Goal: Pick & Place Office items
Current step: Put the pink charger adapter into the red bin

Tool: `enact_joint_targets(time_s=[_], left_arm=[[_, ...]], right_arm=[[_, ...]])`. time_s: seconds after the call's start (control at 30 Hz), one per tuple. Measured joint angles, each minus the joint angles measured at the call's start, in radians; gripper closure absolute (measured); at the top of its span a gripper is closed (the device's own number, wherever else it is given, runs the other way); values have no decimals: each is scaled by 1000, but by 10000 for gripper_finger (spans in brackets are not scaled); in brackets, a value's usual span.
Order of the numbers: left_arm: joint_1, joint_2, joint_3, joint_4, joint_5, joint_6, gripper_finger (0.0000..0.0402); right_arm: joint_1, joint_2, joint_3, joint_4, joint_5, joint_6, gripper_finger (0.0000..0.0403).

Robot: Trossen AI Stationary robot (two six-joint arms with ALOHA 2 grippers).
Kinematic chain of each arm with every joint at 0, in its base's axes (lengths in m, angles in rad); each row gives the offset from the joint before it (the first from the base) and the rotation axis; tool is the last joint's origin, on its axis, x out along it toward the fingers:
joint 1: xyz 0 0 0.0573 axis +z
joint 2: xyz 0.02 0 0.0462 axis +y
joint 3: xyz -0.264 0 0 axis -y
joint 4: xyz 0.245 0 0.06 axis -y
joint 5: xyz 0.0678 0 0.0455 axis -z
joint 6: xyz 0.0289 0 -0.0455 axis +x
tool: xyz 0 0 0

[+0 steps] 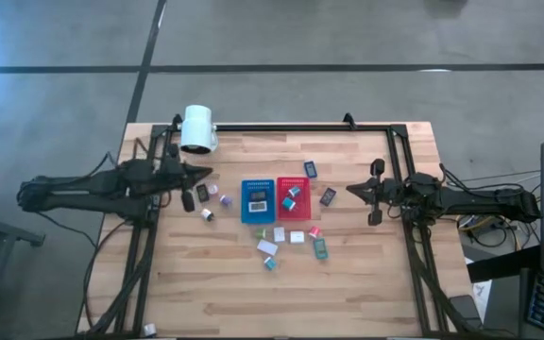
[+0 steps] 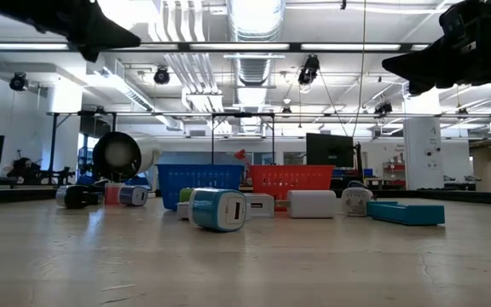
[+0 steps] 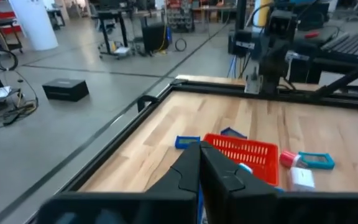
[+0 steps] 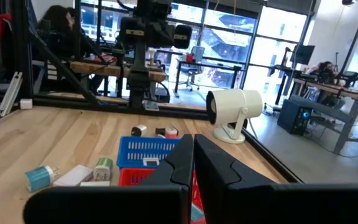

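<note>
I see a blue perforated tray (image 1: 255,200) beside a red perforated tray (image 1: 293,198) on light wood-grain table (image 1: 348,274), white cylinder (image 1: 197,128), small white, teal, black, pink office items (image 1: 281,241) scattered.

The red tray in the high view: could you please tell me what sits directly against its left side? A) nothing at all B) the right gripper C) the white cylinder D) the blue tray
D: the blue tray lies side by side with the red tray at the table's middle, while the white cylinder stands far off at the table's back-left edge.
</note>
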State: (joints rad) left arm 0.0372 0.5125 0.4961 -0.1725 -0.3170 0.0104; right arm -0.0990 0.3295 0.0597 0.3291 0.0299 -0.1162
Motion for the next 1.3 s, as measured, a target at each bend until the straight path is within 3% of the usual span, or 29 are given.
enact_joint_targets(time_s=[0.13, 0.3, 0.47, 0.87, 1.3], left_arm=[[0, -95, -78, 22, 14, 13, 393], [0, -192, -190, 151, 117, 59, 397], [0, -243, -270, 161, 125, 80, 399], [0, -285, -371, 167, 116, 106, 398], [0, -284, -478, 292, 112, 136, 395]], right_arm=[[0, 0, 0, 3, 0, 0, 394], [0, 0, 0, 4, 0, 0, 394], [0, 0, 0, 17, 4, 14, 394], [0, 2, 0, 26, 8, 19, 394], [0, 2, 0, 26, 26, 19, 394]])
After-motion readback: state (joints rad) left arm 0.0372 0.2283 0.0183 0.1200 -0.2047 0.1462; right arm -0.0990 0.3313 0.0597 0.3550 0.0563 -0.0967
